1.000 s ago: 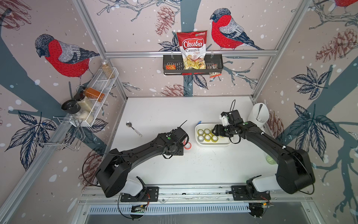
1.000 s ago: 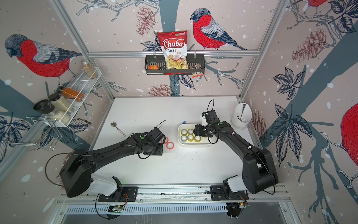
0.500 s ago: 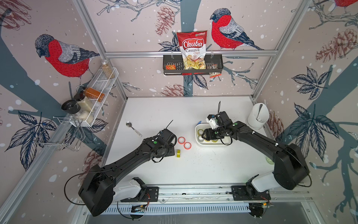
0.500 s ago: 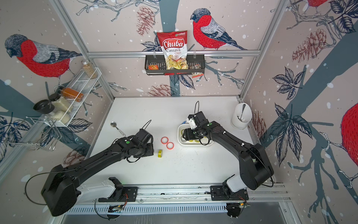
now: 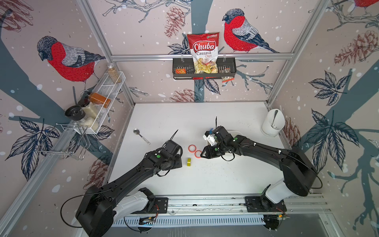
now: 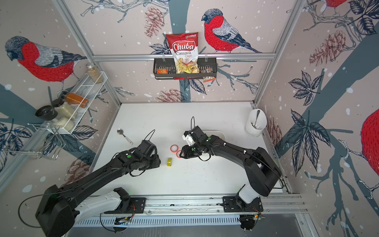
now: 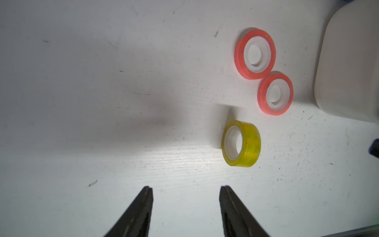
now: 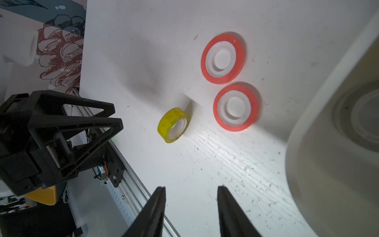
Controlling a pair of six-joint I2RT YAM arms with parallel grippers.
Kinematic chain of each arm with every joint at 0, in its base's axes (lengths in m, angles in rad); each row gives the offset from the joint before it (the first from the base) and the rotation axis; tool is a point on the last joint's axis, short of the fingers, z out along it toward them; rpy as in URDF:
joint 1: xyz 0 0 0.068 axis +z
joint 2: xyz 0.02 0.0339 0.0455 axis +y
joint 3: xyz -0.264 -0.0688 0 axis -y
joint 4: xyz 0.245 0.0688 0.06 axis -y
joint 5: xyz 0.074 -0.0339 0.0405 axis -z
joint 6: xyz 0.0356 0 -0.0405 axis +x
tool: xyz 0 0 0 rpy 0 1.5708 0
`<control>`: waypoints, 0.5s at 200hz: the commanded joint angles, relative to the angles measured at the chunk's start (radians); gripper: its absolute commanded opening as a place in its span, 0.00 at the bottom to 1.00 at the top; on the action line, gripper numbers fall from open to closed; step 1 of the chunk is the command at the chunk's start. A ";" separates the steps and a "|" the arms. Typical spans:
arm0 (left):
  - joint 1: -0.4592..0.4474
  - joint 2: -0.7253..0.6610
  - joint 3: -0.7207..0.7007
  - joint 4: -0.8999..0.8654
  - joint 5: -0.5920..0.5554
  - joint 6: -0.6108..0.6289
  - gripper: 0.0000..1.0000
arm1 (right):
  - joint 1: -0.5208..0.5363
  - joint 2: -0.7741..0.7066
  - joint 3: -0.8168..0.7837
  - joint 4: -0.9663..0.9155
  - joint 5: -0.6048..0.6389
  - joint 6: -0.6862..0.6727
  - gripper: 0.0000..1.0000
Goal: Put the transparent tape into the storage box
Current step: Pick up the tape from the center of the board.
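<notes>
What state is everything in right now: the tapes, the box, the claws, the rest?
Left gripper: open, empty.
Right gripper: open, empty.
Yellow tape roll: standing on its edge on the table.
Red tape roll and second red tape roll: lying flat, side by side.
Storage box: on the table, holds a blurred roll.
Utensil cup: upright, a utensil inside.
Spoon: lying flat.
</notes>
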 commanded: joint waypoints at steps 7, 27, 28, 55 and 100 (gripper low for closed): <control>0.008 -0.020 -0.009 0.020 -0.029 0.000 0.57 | 0.032 0.002 -0.019 0.130 -0.012 0.187 0.46; 0.010 -0.020 -0.014 0.032 -0.028 -0.001 0.56 | 0.040 0.003 -0.048 0.201 -0.017 0.290 0.44; 0.011 -0.020 -0.014 0.033 -0.026 -0.001 0.56 | 0.041 0.003 -0.050 0.205 -0.018 0.294 0.44; 0.010 -0.023 -0.015 0.064 -0.012 0.003 0.56 | 0.051 0.018 -0.089 0.297 -0.021 0.407 0.44; 0.010 -0.031 -0.030 0.125 0.046 0.014 0.56 | 0.059 0.057 -0.156 0.490 -0.049 0.562 0.45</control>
